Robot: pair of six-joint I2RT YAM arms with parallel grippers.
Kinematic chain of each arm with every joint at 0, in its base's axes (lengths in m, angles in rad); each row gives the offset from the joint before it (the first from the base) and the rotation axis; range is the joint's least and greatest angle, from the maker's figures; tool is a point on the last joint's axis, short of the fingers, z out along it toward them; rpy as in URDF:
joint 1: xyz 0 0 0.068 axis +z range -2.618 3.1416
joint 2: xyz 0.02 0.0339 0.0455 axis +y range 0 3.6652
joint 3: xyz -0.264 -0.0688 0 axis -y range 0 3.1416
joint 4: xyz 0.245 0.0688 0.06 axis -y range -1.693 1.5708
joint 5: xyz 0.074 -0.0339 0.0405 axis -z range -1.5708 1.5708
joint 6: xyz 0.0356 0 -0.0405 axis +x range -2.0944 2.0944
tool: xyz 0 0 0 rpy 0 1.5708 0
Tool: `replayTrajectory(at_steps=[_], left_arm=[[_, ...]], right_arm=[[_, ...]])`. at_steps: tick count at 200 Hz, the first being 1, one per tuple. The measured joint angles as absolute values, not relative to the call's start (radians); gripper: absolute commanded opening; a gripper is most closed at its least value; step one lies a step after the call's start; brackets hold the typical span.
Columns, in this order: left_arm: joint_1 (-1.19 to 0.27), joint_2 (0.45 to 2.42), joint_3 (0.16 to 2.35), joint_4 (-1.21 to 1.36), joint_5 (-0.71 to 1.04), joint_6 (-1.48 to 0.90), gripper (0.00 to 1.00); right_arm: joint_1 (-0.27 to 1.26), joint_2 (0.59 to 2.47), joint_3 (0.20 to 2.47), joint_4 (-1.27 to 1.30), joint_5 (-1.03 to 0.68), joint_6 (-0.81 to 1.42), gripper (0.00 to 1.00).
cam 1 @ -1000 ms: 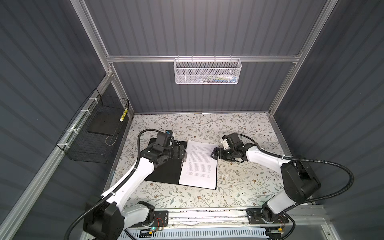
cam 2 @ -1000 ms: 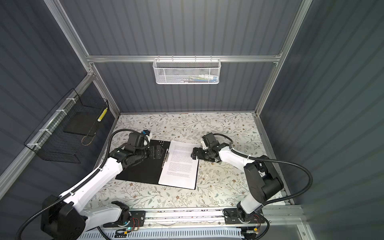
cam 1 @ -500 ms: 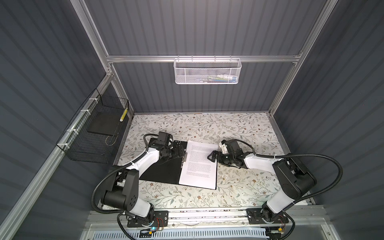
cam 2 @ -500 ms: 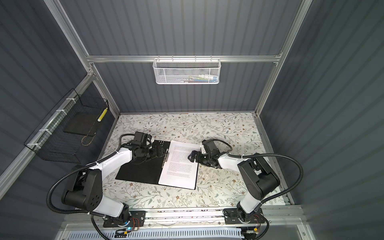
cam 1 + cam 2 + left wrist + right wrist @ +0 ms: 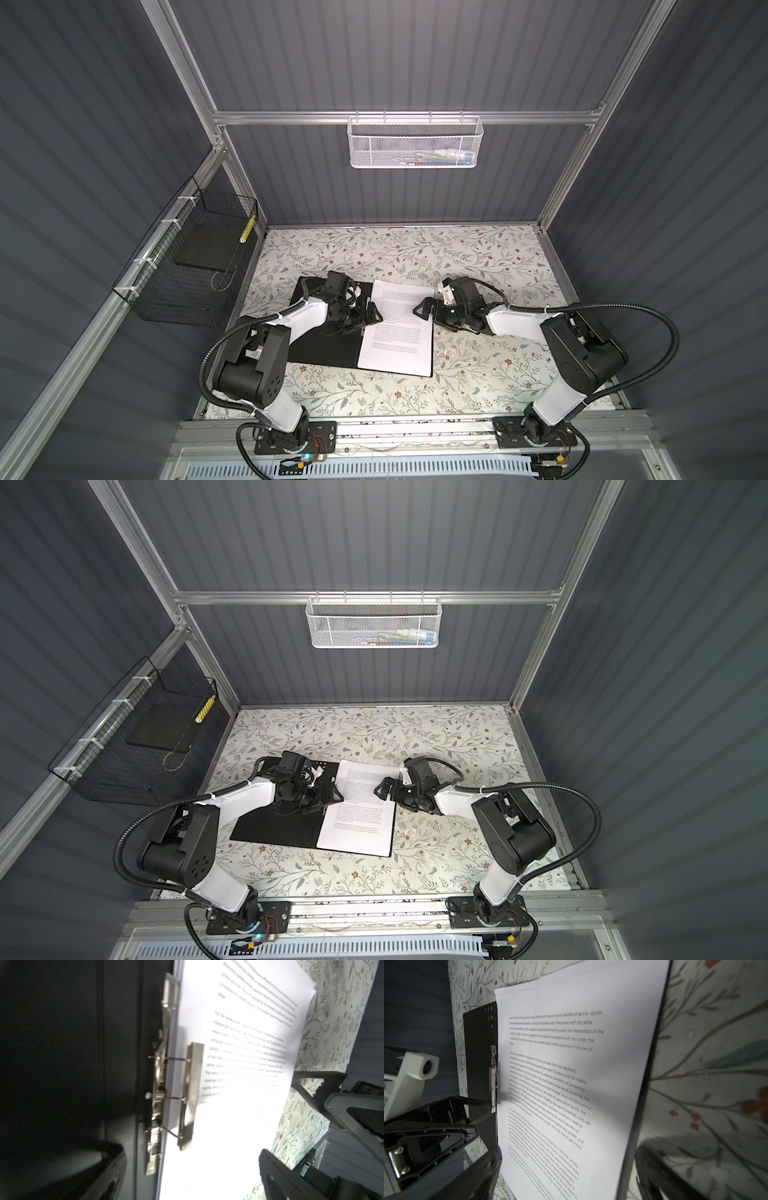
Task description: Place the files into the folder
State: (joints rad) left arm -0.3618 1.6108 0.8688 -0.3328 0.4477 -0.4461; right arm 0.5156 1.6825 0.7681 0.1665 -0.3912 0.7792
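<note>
Files [image 5: 395, 332] lie on right half of open folder [image 5: 324, 351], mid-table, left margin at spine by metal clip [image 5: 191, 1095]; whether clip presses flat, cannot tell. Sheets poke slightly past folder's far edge, corners fanned.

Since a second ago:
- Left arm lowers, right barely moves.
- Left gripper [image 5: 368, 322] drops to clip, jaws apart, empty.
- Right gripper [image 5: 430, 315] creeps onto files' right edge, jaws wide, empty.

Judgement: sheets placed; clamping, closing cover remain.

Table [image 5: 478, 257] bare right and beyond; left wall close beside folder.
</note>
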Motion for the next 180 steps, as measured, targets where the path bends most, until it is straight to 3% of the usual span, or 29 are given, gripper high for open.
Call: replayTrajectory(at_steps=[54,136,180], left_arm=[[-0.442,1.646,0.875,-0.239,0.457,-0.467,1.00],[-0.693,1.760,0.960,-0.064,0.458,-0.612,1.00],[-0.507,1.729,0.910,-0.003,0.510,-0.686,1.00]], right_arm=[[0.438,1.670,0.752,0.178,-0.389,0.804,0.99],[0.162,1.487,0.668,-0.006,-0.327,0.717,0.99],[0.181,1.393,0.687,-0.092,-0.310,0.645,0.99]])
